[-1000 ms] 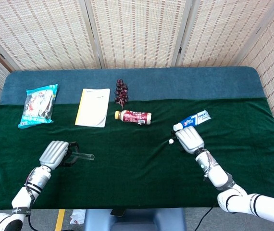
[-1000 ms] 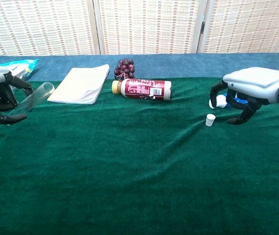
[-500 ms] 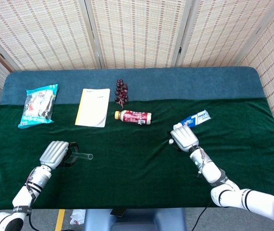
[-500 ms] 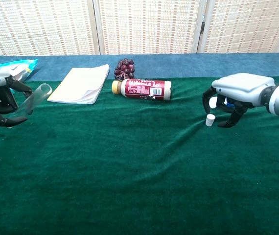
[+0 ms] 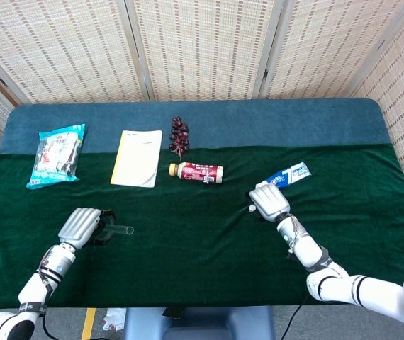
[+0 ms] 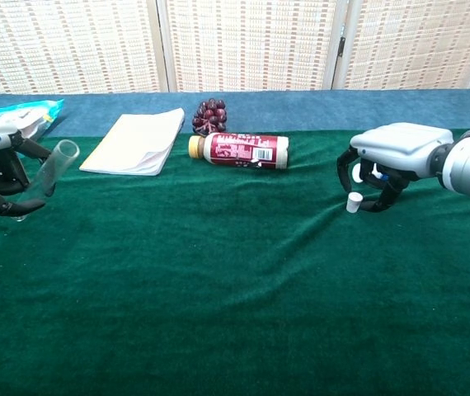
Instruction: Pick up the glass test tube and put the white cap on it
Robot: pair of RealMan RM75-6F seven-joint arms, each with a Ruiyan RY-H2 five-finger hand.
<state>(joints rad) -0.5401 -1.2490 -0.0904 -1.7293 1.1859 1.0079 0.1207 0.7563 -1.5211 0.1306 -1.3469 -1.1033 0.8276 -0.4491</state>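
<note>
Table (image 5: 188,234) carrying everything; drink bottle (image 5: 197,171) lying mid-table as landmark. Left robot hand (image 6: 0,169) far left of bottle, gripping glass test tube (image 6: 52,165), now tilting it steeper, open mouth up. Right robot hand (image 6: 383,161) right of bottle, having slid in over white cap (image 6: 353,202); fingers curling around cap, not yet lifting it. Cap resting on table, right-front of bottle. Meaning: tube secured, cap pick-up beginning.
</note>
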